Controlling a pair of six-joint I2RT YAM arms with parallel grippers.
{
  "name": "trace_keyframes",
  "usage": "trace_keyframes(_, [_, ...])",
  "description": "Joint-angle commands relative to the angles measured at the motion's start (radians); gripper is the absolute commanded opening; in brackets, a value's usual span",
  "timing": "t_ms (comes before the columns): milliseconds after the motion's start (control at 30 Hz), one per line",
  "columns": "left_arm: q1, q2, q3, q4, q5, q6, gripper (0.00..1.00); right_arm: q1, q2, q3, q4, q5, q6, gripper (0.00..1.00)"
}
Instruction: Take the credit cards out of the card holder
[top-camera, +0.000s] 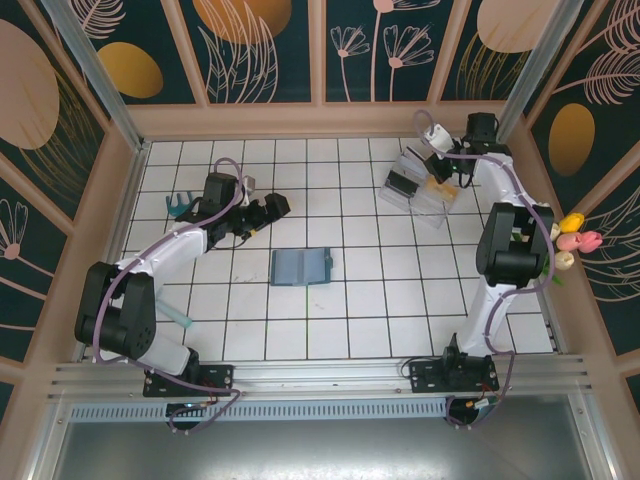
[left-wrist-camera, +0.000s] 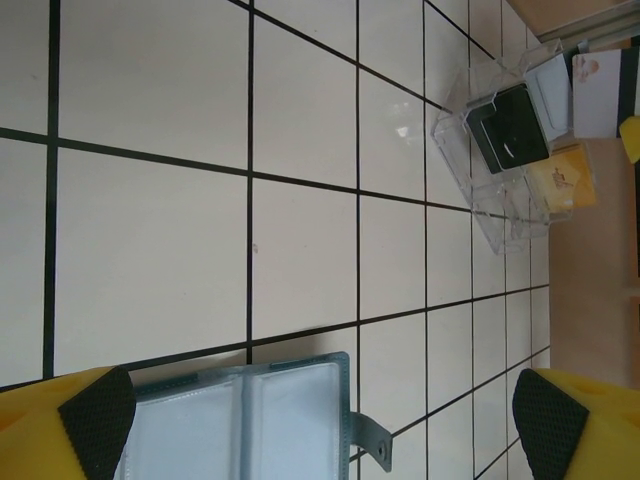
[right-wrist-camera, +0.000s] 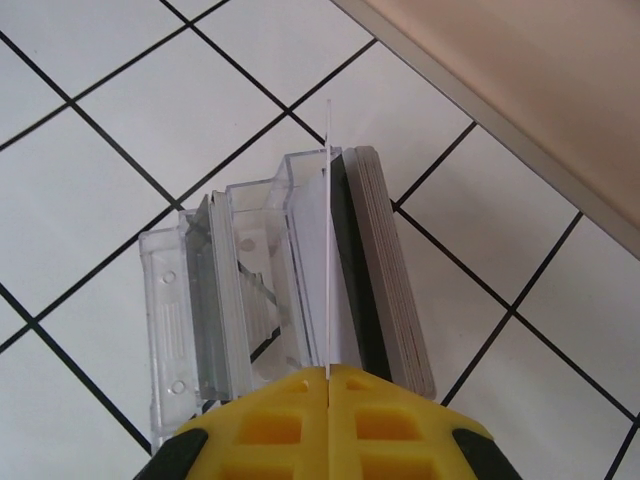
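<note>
Your right end effector (right-wrist-camera: 327, 378) is clenched on a card (right-wrist-camera: 327, 250). From its wrist you see the card edge-on, a thin pale line rising straight from between the yellow fingers, directly over the clear tray (right-wrist-camera: 165, 330) at the far right of the worktop (top-camera: 350, 330).

Expect the card to be very light, stiff across its face, a little springy if pushed on its edges, and slick. A pinch on the flat faces near one end, as here, looks like the sound hold, and it should need little squeeze. I'd judge it will skate on the tray's smooth plastic, so a low release seems wise.

From the left wrist that card (left-wrist-camera: 598, 95) reads as greyish-white with a dark stripe along one side. A yellow-orange card (left-wrist-camera: 560, 180) lies in the tray beside a dark card (left-wrist-camera: 510, 125).

The card holder (top-camera: 300, 267) lies open and flat in the middle of the worktop, well apart from the tray. It is teal-blue, with see-through pockets and a small strap (left-wrist-camera: 372, 447) with a snap poking out at one side. It looks soft, floppy and light enough to slide or lift when a card is drawn out, so pin one half down rather than pinching it. I can't tell whether any pocket holds another card.

Your left end effector (left-wrist-camera: 320, 425) is released, fingers spread wide, poised near the holder, which shows between them.
</note>
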Motion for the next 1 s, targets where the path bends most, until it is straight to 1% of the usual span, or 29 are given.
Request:
trace_keyframes(0, [0.010, 0.019, 0.024, 0.005, 0.045, 0.003, 0.99, -0.002, 0.021, 0.045, -0.056, 0.016, -0.059, 0.00])
trace_keyframes(133, [0.009, 0.029, 0.024, 0.007, 0.056, -0.001, 0.99, -0.001, 0.018, 0.052, -0.048, 0.001, -0.062, 0.00])
trace_keyframes(400, [0.010, 0.032, 0.019, 0.014, 0.062, -0.003, 0.99, -0.002, -0.013, 0.071, -0.053, -0.085, -0.069, 0.00])
trace_keyframes(633, [0.010, 0.048, 0.018, 0.029, 0.075, -0.011, 0.98, 0.002, 0.025, 0.088, -0.112, -0.009, -0.138, 0.00])
trace_keyframes(733, [0.010, 0.058, 0.008, 0.064, 0.106, -0.032, 0.98, 0.002, 0.029, 0.078, -0.099, 0.012, -0.150, 0.00])
trace_keyframes(800, [0.010, 0.066, -0.002, 0.095, 0.126, -0.054, 0.99, 0.002, 0.032, 0.073, -0.082, 0.020, -0.151, 0.00])
trace_keyframes(967, [0.010, 0.077, 0.002, 0.105, 0.128, -0.063, 0.98, 0.004, 0.050, 0.099, -0.086, 0.012, -0.159, 0.00])
